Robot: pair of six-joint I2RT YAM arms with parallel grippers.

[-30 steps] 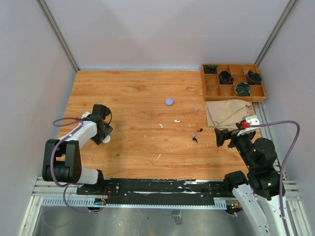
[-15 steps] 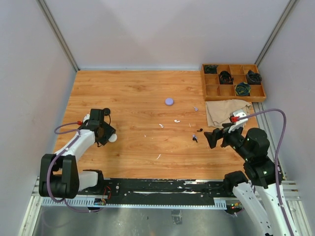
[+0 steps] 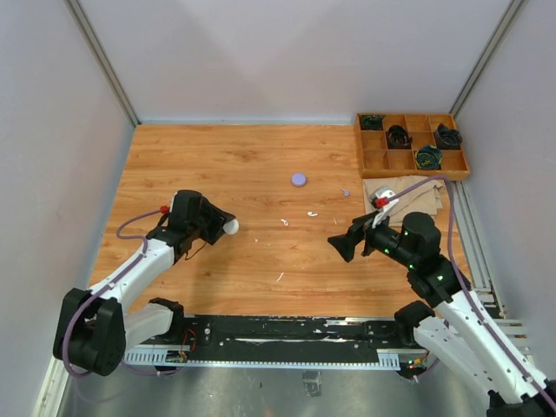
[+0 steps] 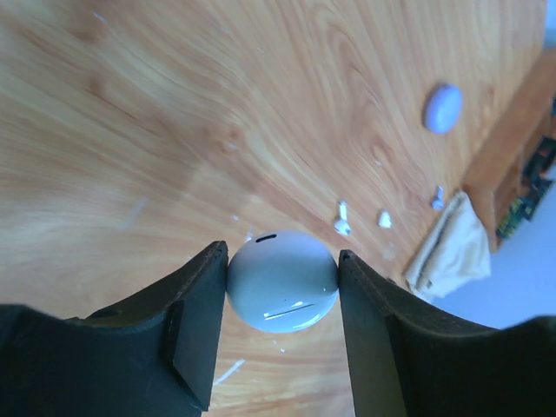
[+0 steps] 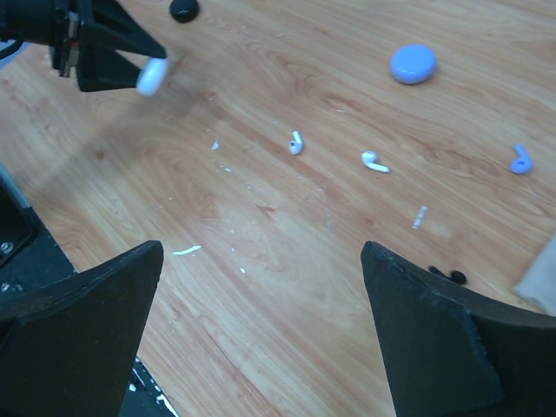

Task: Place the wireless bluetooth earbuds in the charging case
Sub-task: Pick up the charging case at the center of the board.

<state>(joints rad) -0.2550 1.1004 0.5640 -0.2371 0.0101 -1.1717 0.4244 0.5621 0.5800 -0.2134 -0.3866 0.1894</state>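
Since the earlier view, the left arm has been swung from the left edge of the table toward its middle, and the round white case has been carried with it. The case is pinched between the two fingers of the left hand and is held clear of the wood, with its seam turned toward the wrist camera. The right arm has been brought leftward as well, so that the right hand, its fingers spread wide and holding nothing, is now poised above the scattered pieces. Two white earbuds are seen lying loose on the table between the hands, just apart from one another. A lilac earbud lies farther right, the lilac case sits beyond the white pair, and a pair of black earbuds lies below the right hand. None has yet been seated in a case. It is judged that case and earbuds are being brought together: the white case appears to be meant for the white pair, and the lid would have to be opened before anything can be inserted. Whether it is latched cannot be told from these views.
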